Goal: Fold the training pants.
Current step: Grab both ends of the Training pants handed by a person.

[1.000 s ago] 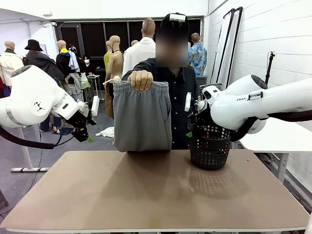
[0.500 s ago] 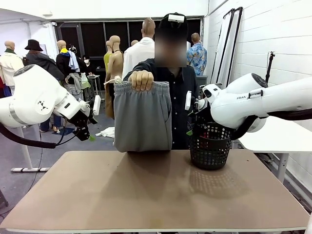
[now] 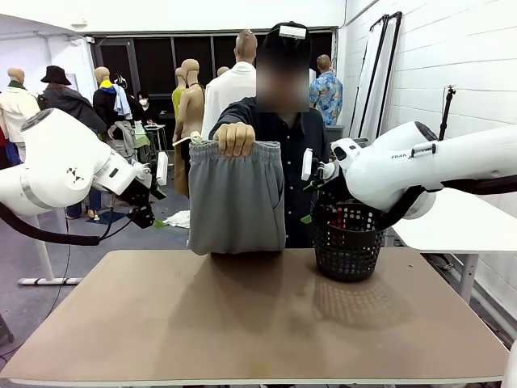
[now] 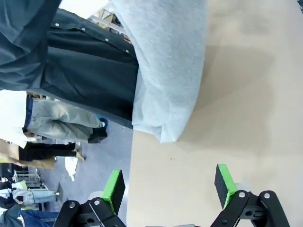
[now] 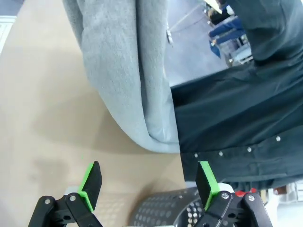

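A person across the table holds the light grey training pants (image 3: 236, 198) up by the waistband in one hand (image 3: 235, 136), and the doubled-over lower end hangs just above the far edge of the table. My left gripper (image 3: 148, 204) hovers open to the left of the pants, apart from them. My right gripper (image 3: 311, 194) hovers open to their right, above the basket. In the left wrist view the pants (image 4: 166, 71) hang ahead of the open left gripper (image 4: 169, 187). In the right wrist view the pants (image 5: 118, 71) hang ahead of the open right gripper (image 5: 147, 182). Neither gripper holds anything.
A black mesh basket (image 3: 348, 242) stands at the table's far right, under my right arm, and its rim (image 5: 161, 210) shows near the right fingers. The brown tabletop (image 3: 258, 315) is bare toward me. The person's dark shirt (image 5: 227, 109) is right behind the pants.
My left gripper has risen a little and edged toward the pants. My right gripper has shifted slightly left. The person's hand and the pants have stayed about where they were.
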Robot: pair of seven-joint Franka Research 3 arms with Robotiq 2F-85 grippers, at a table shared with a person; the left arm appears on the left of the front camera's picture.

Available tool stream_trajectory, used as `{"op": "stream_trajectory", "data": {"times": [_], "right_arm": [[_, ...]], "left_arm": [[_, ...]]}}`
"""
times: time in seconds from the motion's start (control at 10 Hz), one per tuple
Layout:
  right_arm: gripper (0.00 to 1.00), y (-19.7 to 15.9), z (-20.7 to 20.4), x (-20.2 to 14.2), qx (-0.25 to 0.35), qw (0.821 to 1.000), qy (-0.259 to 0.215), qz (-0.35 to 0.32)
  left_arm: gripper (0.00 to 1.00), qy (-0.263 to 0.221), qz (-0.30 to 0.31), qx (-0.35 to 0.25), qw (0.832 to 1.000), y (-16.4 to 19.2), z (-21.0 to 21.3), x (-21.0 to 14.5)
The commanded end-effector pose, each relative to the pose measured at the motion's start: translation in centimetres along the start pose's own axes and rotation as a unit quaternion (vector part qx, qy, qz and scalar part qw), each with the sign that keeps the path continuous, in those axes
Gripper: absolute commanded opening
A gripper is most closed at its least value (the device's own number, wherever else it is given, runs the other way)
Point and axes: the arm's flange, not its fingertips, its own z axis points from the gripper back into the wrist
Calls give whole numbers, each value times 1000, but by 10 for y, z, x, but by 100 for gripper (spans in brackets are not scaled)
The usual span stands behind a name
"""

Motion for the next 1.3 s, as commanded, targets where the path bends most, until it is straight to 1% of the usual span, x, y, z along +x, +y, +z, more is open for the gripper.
{"op": "stream_trajectory", "data": {"times": [0.0,0.1,0.3,0.5,0.6,0.7,0.9,1.0,1.1,1.2], "right_arm": [[100,-14,-16,-15,26,998,-57,-2],[100,-15,-18,-16,31,997,-65,-7],[100,-17,-23,-19,41,995,-89,-15],[100,-19,-31,-20,46,991,-124,-21],[100,-17,-30,-19,47,990,-133,-28],[100,-21,-37,-21,48,987,-152,-32],[100,-18,-37,-19,60,981,-182,-42],[100,-21,-43,-21,59,979,-189,-39],[100,-20,-44,-20,64,977,-201,-40],[100,-19,-43,-20,69,976,-202,-43]], "left_arm": [[100,-58,-5,11,998,0,-12,-5],[100,-71,-4,9,997,1,-14,-5],[100,-123,-10,7,992,2,-17,-2],[100,-149,-13,4,989,5,-20,-3],[100,-155,-11,3,988,4,-20,0],[100,-161,-13,5,987,7,-23,-5],[100,-173,-3,11,985,5,-24,0],[100,-181,-1,17,983,8,-27,-4],[100,-190,3,20,982,8,-28,-3],[100,-201,5,20,979,8,-29,0]]}}
